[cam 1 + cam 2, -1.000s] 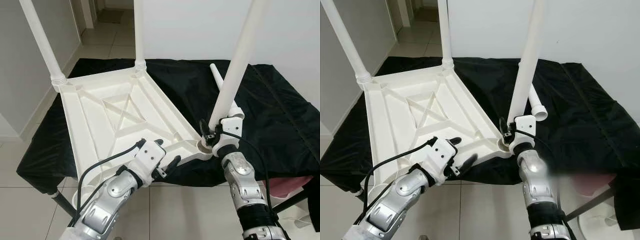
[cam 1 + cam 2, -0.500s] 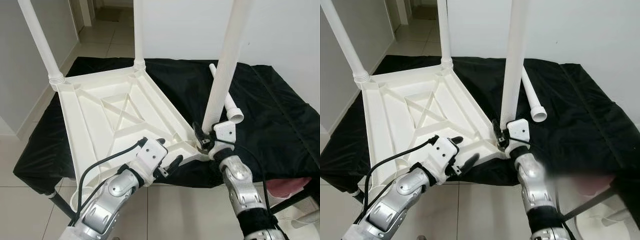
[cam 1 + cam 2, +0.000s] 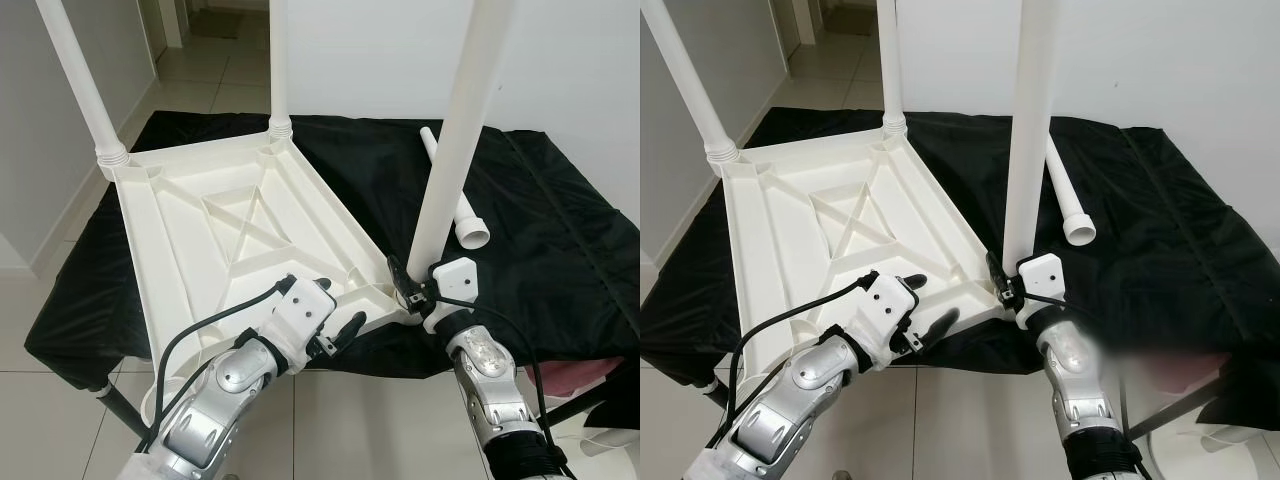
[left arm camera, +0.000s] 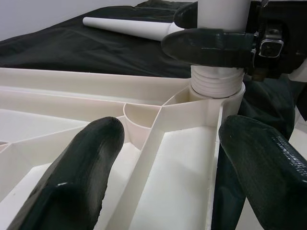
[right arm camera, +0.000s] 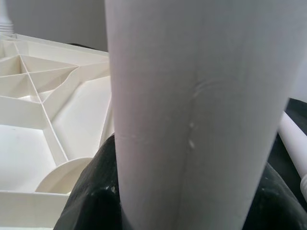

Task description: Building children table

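A white tabletop [image 3: 230, 235] lies upside down on a black cloth [image 3: 540, 230]. Two white legs stand in its far corners [image 3: 85, 90] [image 3: 278, 60]. My right gripper [image 3: 413, 286] is shut on a third leg [image 3: 455, 150], which stands almost upright. That leg's threaded end [image 4: 216, 82] sits in the near right corner socket. Up close, the held leg [image 5: 192, 96] runs between the black fingers [image 5: 91, 191]. A fourth leg [image 3: 1065, 190] lies loose on the cloth behind. My left gripper [image 3: 335, 305] is open over the tabletop's near edge, just left of that corner, with nothing held.
The cloth-covered table ends close in front of me, with tiled floor [image 3: 60, 350] below and to the left. A white wall [image 3: 380, 50] stands behind. Something pink [image 3: 580, 372] shows under the cloth's right edge.
My right gripper has straightened the held leg a little and eased its base down into the corner socket. The left gripper has stayed open in place.
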Robot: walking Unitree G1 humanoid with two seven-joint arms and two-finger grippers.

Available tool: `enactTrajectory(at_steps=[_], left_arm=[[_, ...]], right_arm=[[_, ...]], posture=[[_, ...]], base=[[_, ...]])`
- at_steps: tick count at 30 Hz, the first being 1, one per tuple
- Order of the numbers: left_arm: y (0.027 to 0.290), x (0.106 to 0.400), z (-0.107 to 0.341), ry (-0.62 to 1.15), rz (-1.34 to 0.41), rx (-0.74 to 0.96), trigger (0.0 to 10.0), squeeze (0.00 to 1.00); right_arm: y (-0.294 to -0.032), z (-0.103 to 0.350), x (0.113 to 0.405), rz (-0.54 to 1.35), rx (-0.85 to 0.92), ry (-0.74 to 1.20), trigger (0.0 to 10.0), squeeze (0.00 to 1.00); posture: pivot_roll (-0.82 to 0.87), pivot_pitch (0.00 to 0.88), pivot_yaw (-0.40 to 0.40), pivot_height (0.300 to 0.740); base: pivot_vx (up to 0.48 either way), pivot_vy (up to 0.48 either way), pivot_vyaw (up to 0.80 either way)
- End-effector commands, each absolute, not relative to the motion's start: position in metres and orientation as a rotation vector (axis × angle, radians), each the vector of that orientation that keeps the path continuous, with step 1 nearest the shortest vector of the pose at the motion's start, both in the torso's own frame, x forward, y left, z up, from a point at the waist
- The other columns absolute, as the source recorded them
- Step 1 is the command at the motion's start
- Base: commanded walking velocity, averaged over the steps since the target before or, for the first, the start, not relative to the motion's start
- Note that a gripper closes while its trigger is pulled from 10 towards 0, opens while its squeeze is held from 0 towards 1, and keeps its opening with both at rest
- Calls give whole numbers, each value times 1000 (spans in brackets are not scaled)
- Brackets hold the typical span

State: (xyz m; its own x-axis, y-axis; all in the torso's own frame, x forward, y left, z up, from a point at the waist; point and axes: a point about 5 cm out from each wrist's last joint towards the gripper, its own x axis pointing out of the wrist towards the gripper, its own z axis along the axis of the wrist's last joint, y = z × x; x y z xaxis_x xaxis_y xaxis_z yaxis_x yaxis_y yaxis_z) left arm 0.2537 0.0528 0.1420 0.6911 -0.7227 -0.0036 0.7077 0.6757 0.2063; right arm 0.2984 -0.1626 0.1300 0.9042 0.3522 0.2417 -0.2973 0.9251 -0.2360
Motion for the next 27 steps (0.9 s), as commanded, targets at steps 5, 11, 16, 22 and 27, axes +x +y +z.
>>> enactTrajectory(at_steps=[5, 11, 16, 22, 27], left_arm=[[54, 253, 143, -78, -823, 223, 10000, 0], [54, 253, 143, -77, -816, 225, 10000, 0], [53, 252, 143, -78, -813, 223, 10000, 0], [55, 253, 143, -79, -805, 224, 10000, 0], [57, 255, 144, -85, -794, 240, 10000, 0]], right_arm=[[-164, 113, 295, 366, -171, -217, 10000, 0], [-156, 114, 294, 397, -119, -256, 10000, 0], [-150, 114, 294, 398, -76, -273, 10000, 0], [-140, 112, 291, 434, -68, -286, 10000, 0], [-144, 105, 287, 423, -43, -263, 10000, 0]], posture=[[34, 83, -22, 740], [42, 90, -20, 740], [48, 92, -20, 740], [50, 94, -18, 740], [57, 93, -16, 740]], base=[[0, 0, 0], [0, 0, 0], [0, 0, 0], [0, 0, 0], [0, 0, 0]])
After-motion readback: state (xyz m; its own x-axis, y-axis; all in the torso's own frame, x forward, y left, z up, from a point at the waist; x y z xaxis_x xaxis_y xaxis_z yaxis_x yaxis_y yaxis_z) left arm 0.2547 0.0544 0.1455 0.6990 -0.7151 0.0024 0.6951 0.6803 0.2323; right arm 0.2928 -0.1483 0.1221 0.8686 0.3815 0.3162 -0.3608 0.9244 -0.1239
